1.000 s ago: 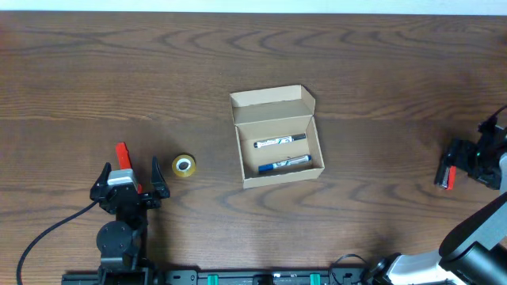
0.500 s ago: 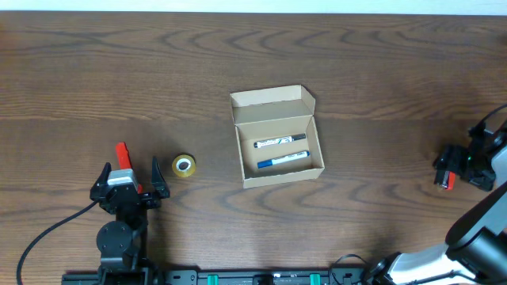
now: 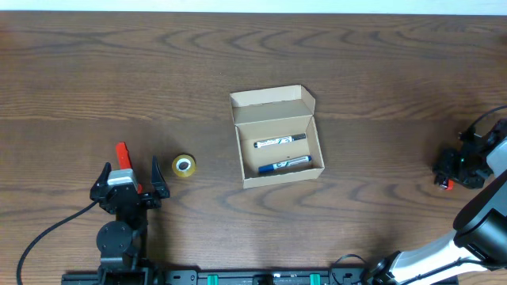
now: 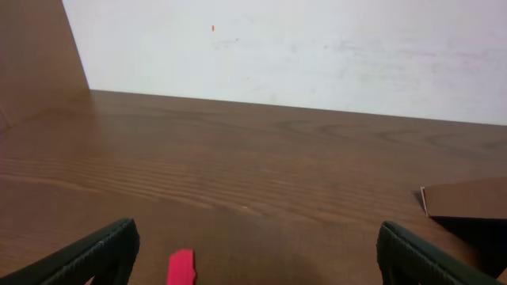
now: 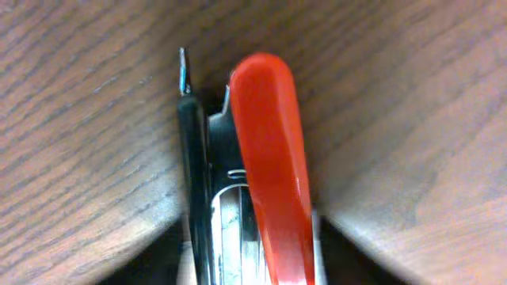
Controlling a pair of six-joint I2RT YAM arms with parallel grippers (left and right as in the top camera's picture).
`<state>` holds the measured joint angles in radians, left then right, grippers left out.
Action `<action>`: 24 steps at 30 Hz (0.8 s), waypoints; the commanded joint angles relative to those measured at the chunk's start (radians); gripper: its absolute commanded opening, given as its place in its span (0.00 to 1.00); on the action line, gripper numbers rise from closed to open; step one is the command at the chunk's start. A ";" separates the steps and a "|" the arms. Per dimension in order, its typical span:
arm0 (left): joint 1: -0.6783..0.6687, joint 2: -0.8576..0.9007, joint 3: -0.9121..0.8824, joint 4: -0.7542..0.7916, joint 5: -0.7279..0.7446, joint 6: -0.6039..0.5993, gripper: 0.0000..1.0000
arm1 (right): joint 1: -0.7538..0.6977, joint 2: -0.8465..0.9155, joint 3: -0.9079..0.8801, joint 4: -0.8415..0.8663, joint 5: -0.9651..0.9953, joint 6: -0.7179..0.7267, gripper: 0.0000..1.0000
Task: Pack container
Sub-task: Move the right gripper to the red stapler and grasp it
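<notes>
From overhead, the box [image 3: 281, 176] sits at the middle of the counter [image 3: 380, 71], its lid folded back toward 12 o'clock so the inside is open for loading. A black marker [image 3: 280, 142] and a blue marker [image 3: 283, 164] already lie side by side in it. A roll of tape [image 3: 184, 166] lies toward 9 o'clock of the box. At 8 o'clock the left pincer [image 3: 131, 170] rests with its jaws wide apart above a red item [image 3: 121, 152], probably parked there while the other arm works. At 3 o'clock, near the counter's edge, the right pincer [image 3: 451, 168] is down on a small red item.

The left wrist view shows both fingers spread, the red item's tip [image 4: 181, 267] between them and a corner of the box [image 4: 467, 198] toward 3 o'clock.

The right wrist view is filled by what looks like a red stapler [image 5: 265, 158], too close to tell whether the jaws have clamped it.
</notes>
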<state>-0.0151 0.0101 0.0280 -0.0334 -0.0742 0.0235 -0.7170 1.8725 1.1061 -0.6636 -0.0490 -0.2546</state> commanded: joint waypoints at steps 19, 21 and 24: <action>0.000 -0.005 -0.023 -0.036 -0.003 -0.001 0.96 | 0.440 -0.126 0.137 -0.041 -0.363 -0.190 0.01; 0.000 -0.005 -0.023 -0.036 -0.003 -0.001 0.95 | 0.546 -0.164 0.206 -0.086 -0.363 -0.291 0.01; 0.000 -0.005 -0.023 -0.036 -0.003 -0.001 0.95 | 0.696 -0.193 0.327 -0.195 -0.359 -0.484 0.01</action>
<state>-0.0151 0.0101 0.0280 -0.0334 -0.0742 0.0231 -0.1238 1.7535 1.3327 -0.8135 -0.3561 -0.5072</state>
